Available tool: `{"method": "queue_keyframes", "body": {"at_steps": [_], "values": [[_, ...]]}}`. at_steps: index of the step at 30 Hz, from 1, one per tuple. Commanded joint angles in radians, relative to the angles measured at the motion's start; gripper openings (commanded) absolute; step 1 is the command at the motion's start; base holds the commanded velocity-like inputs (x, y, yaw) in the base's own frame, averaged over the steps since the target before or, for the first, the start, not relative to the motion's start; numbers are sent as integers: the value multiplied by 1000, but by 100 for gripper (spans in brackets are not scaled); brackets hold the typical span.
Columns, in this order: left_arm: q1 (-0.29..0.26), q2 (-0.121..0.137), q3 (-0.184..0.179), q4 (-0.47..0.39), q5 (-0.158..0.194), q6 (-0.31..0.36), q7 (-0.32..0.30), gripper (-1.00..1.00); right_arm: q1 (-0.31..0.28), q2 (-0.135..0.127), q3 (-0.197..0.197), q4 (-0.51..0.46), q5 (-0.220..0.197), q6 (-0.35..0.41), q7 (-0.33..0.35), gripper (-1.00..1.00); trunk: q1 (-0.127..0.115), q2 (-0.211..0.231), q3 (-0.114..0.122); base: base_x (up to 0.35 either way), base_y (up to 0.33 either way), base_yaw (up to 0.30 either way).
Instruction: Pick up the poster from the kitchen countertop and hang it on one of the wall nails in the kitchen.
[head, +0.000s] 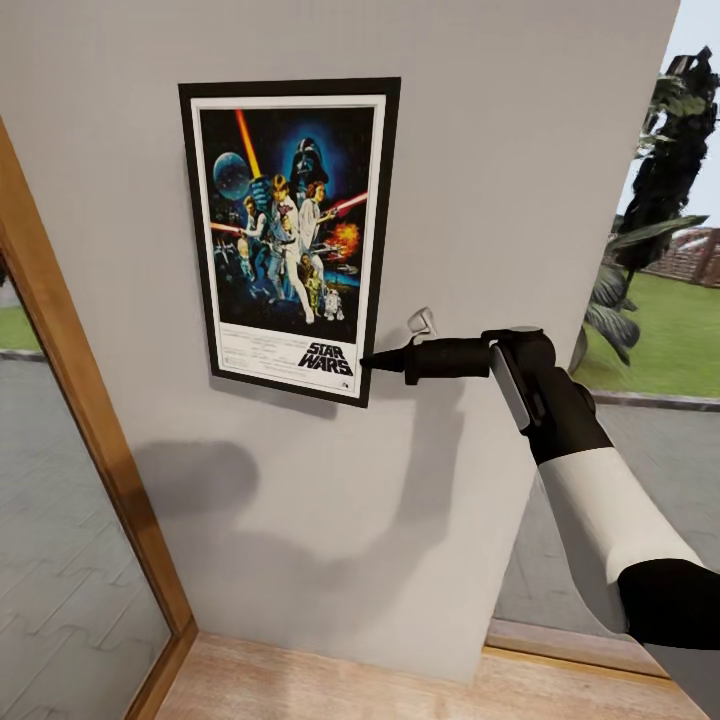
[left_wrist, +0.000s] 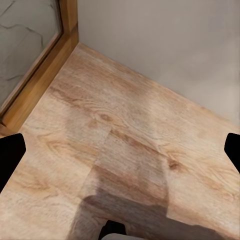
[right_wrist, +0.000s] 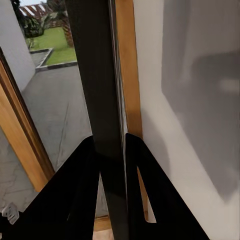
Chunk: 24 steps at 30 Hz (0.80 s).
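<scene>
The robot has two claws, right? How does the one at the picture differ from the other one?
The right gripper is raised to the wall, shut on the poster at its lower right frame edge; the left gripper points down at the wood floor. The right's fingers pinch together on the frame, while the left's stand wide apart, holding nothing. Both have black fingers.

Bright, even daylight. The wall (head: 520, 200) carries soft grey shadows below the poster (head: 290, 235) and under the right arm (head: 590, 470). A dim shadow crosses the floor (left_wrist: 125, 150). Renders look slightly soft, without glare.
</scene>
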Motion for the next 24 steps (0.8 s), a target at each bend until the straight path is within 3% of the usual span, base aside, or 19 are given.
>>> {"method": "queue_keyframes", "body": {"at_steps": [1, 24], "values": [[0, 0, 1, 0, 4, 0, -5, 100, -1, -1, 2, 0, -11, 11, -2, -100, 1, -2, -2, 0, 0, 0], [0, 0, 1, 0, 4, 0, -5, 100, -1, -1, 1, 1, -11, 11, -2, -100, 1, -2, -2, 47, 0, 0]]}}
